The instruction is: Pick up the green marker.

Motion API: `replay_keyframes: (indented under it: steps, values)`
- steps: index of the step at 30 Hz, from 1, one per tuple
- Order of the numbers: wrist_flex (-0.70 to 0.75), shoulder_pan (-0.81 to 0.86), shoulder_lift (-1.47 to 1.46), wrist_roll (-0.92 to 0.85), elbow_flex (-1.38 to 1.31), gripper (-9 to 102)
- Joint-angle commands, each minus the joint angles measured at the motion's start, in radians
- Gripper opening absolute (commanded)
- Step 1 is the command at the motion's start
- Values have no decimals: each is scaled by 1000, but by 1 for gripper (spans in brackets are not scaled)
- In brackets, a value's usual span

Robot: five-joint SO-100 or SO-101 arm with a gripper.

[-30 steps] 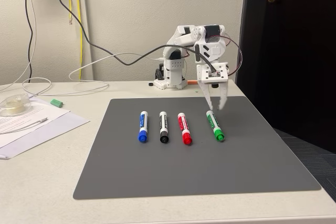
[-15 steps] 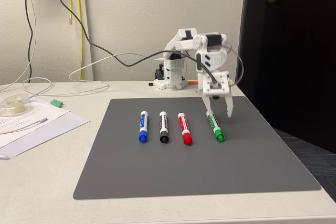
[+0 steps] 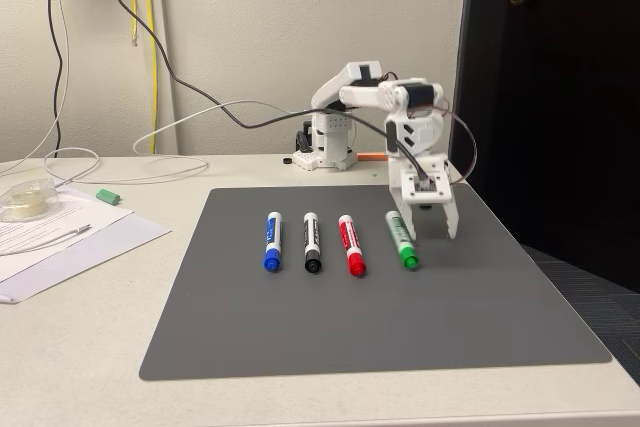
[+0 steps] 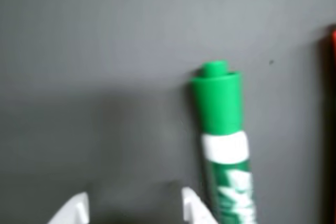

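The green marker (image 3: 401,238) lies on the grey mat (image 3: 370,317), rightmost in a row of markers, with its cap toward the camera. My white gripper (image 3: 432,228) is open and points down, its tips at the mat just right of the marker. In the wrist view the green marker (image 4: 222,145) lies outside the gap of the gripper (image 4: 134,211), right against one of its fingertips (image 4: 193,205). Between the fingers there is only bare mat (image 4: 105,51).
A blue marker (image 3: 272,240), a black marker (image 3: 312,241) and a red marker (image 3: 351,244) lie left of the green one; the red marker's edge (image 4: 333,51) shows in the wrist view. Papers (image 3: 60,232), a tape roll (image 3: 25,199) and a small green piece (image 3: 108,195) lie at the left. The arm base (image 3: 330,142) and cables are behind the mat.
The arm reached forward and lowered, so the open gripper came down to the mat at the marker's right side. The green marker shifted slightly left.
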Motion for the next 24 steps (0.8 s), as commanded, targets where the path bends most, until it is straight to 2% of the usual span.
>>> replay_keyframes:
  steps: [1,3,5,16,24]
  values:
    - [43,-15,-60,11,-189,27]
    - [129,-9,-195,18,-448,27]
    - [160,2,-264,25,-563,27]
    - [193,64,-202,2,-558,27]
    - [153,124,-163,-35,-554,27]
